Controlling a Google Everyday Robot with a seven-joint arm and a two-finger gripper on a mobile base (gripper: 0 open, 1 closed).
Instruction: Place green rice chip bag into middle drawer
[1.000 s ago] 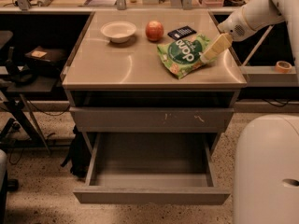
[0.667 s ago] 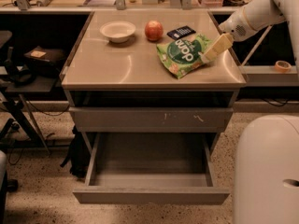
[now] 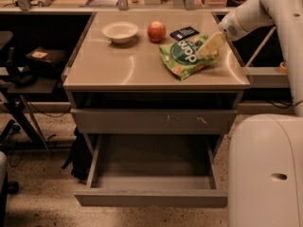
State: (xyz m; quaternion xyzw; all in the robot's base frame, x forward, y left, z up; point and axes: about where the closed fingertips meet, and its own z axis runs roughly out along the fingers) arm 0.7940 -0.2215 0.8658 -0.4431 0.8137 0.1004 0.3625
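The green rice chip bag point(image 3: 184, 56) lies flat on the right part of the cabinet top point(image 3: 118, 67). My gripper point(image 3: 209, 46) reaches in from the upper right and sits low over the bag's right upper edge, touching or nearly touching it. The middle drawer point(image 3: 151, 197) is pulled out wide open below, with its plain front panel toward me and nothing visible inside. Above it, the grey drawer front with pale scratch marks point(image 3: 154, 121) is shut.
A white bowl point(image 3: 120, 31), a red apple point(image 3: 156, 30) and a dark packet point(image 3: 184, 32) sit at the back of the cabinet top. My white arm point(image 3: 267, 174) fills the lower right. A dark cart point(image 3: 33, 65) stands to the left.
My gripper has edged slightly left onto the bag's right edge. The bag and the drawer have not moved.
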